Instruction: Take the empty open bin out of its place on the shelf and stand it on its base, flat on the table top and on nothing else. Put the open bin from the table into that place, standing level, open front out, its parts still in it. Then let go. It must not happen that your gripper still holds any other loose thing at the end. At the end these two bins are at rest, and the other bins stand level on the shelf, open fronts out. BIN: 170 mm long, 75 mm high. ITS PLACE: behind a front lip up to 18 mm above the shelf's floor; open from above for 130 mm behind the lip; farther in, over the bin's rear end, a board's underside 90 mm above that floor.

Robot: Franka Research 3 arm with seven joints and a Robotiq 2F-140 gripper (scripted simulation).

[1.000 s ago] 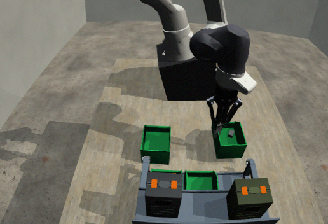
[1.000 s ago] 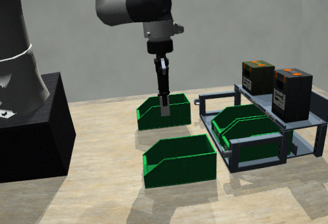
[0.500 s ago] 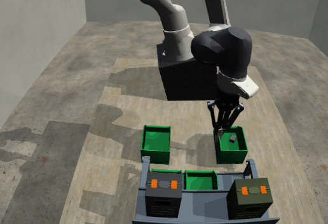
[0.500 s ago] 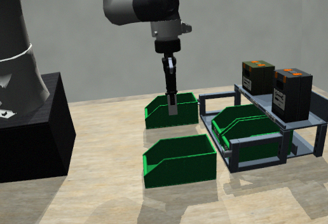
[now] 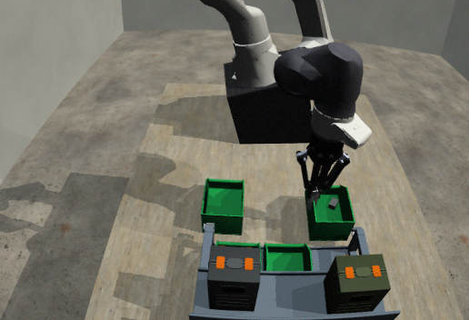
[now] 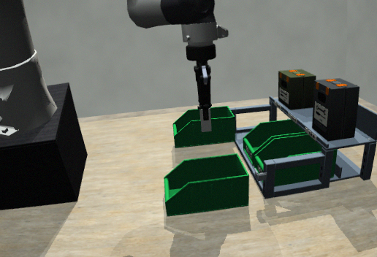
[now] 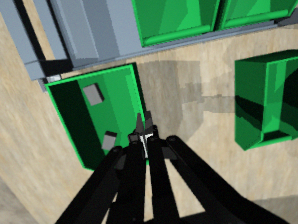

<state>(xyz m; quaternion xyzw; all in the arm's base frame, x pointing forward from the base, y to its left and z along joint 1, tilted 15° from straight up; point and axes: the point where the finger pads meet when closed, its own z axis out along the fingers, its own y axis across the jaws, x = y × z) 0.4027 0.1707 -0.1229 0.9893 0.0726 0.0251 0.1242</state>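
My gripper [image 5: 314,195] [image 6: 206,123] [image 7: 145,120] points down, shut on the side wall of a green open bin [image 5: 332,231] [image 6: 223,131] [image 7: 115,100]. This bin looks level, rear end at the shelf's front edge; any gap beneath it is hard to judge. Two grey parts lie inside in the wrist view, one [image 7: 93,94] near the rear, one [image 7: 109,141] near the low front. The empty green bin [image 5: 224,201] [image 6: 219,194] [image 7: 248,105] stands upright on the table. The shelf [image 5: 295,292] [image 6: 296,160] [image 7: 95,30] has a vacant place beside its middle bin.
A middle bin [image 5: 288,260] [image 7: 175,20] and an end bin [image 5: 237,244] [image 7: 257,12] stand on the shelf, low fronts towards the robot. A dark case [image 5: 234,290] [image 6: 334,112] and an olive case [image 5: 359,281] [image 6: 296,92] stand on the upper board. Posts rise at the shelf's ends.
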